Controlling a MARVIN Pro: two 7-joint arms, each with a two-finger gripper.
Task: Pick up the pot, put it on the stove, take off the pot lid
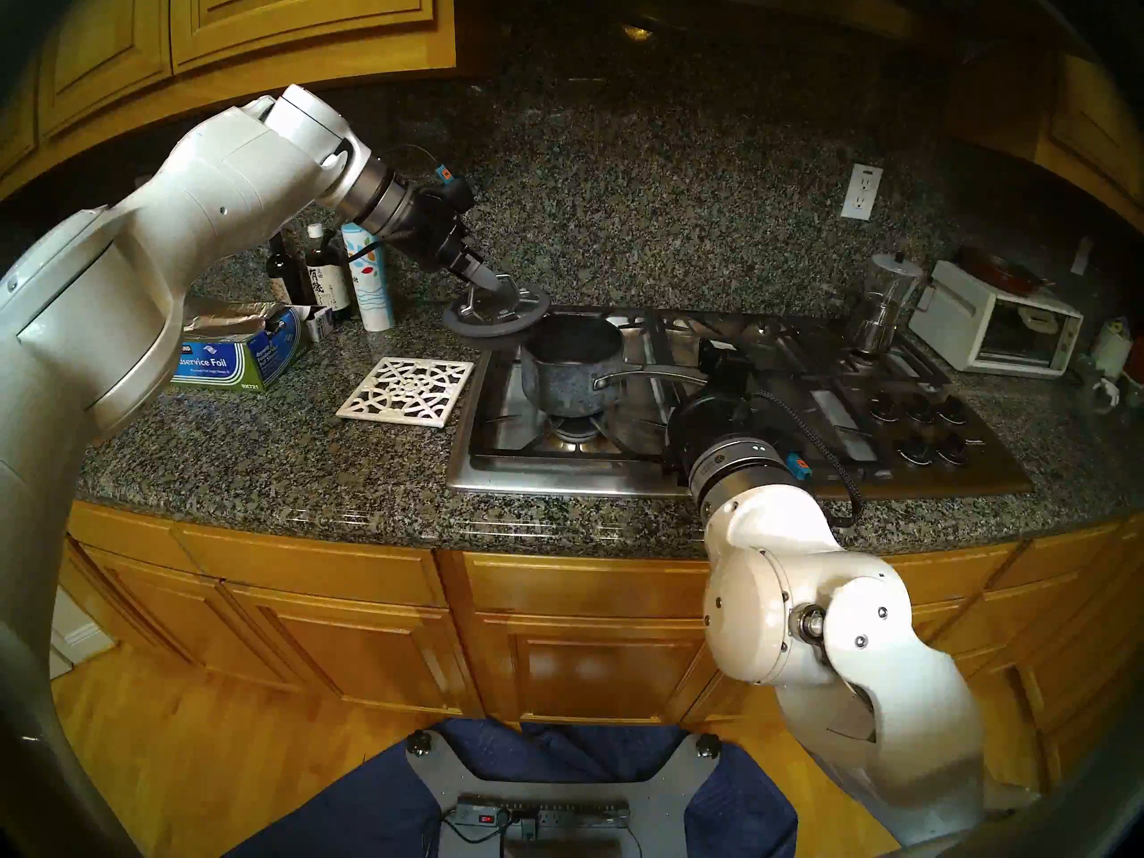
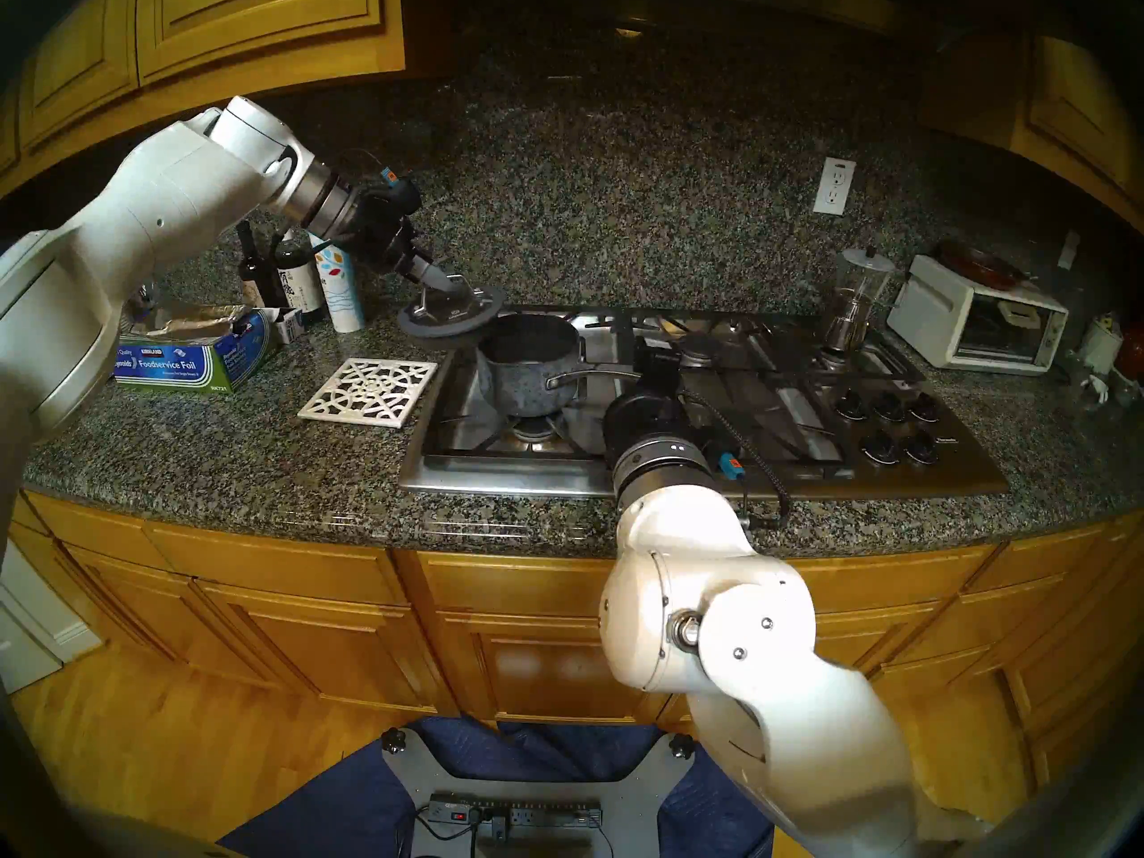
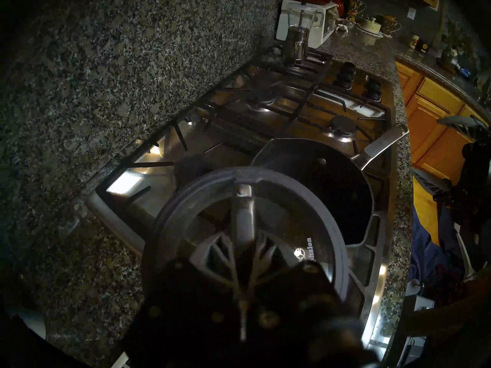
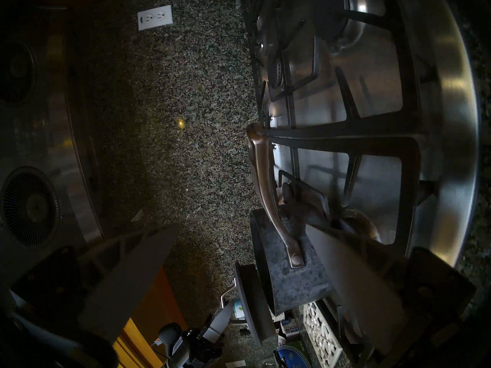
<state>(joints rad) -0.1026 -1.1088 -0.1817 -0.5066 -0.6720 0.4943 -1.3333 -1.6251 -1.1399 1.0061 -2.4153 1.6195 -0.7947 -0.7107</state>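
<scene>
Head views: the left gripper (image 1: 489,279) is clamped on the loop handle of the pot lid (image 1: 497,314), held tilted in the air beside the uncovered pot (image 1: 572,367) on the stove (image 1: 774,405); left wrist: lid just beneath the fingers; right wrist: the right gripper (image 4: 239,240) gapes wide, empty, short of the pot's handle.

Pot lid (image 1: 497,313) hangs over stove's (image 1: 736,473) left edge, covering part of the open pot (image 1: 572,367) mouth. Trivet (image 1: 405,392), foil box (image 1: 241,355), bottles (image 1: 325,275) crowd counter's left end — front counter strip bare. Coffee maker blocks stove's back right corner.
</scene>
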